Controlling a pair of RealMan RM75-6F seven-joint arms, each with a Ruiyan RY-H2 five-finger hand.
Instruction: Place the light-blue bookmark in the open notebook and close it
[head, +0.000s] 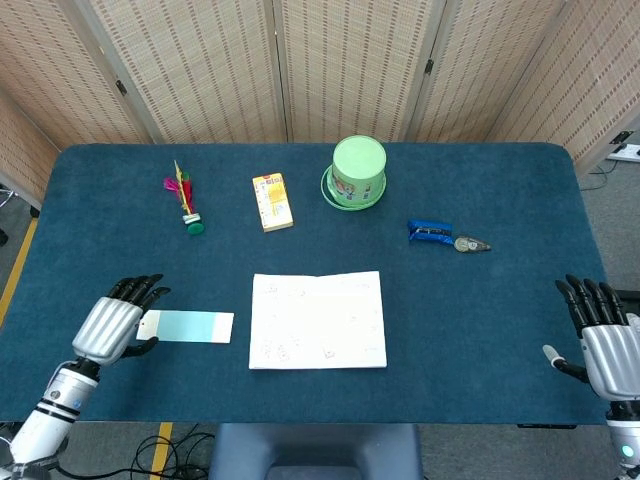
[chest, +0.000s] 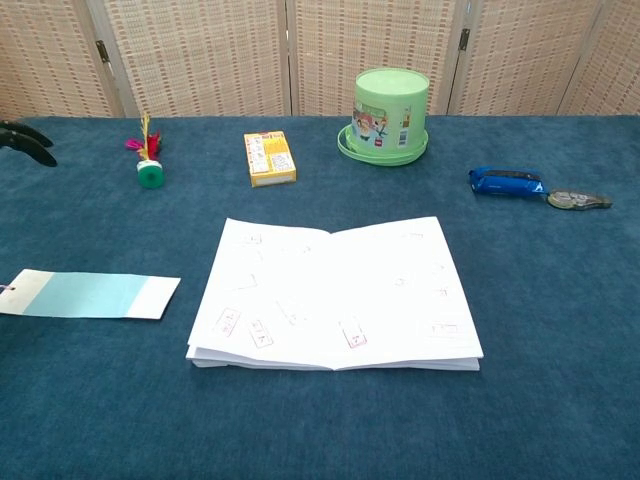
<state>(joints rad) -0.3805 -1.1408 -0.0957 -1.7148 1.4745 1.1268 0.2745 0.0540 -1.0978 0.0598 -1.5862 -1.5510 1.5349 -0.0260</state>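
The light-blue bookmark (head: 190, 326) (chest: 88, 295) lies flat on the blue table, left of the open notebook (head: 318, 319) (chest: 334, 293), whose white pages face up. My left hand (head: 115, 325) hovers over the bookmark's left end, fingers spread and holding nothing; it hides the tassel in the head view. Only dark fingertips (chest: 25, 140) of it show at the chest view's left edge. My right hand (head: 602, 344) stays open over the table's right edge, far from both objects.
Along the back stand a green tub (head: 358, 172), a yellow box (head: 272, 201) and a feathered shuttlecock (head: 184, 195). A blue stapler (head: 430, 231) with a tape dispenser (head: 470, 244) lies right of the notebook.
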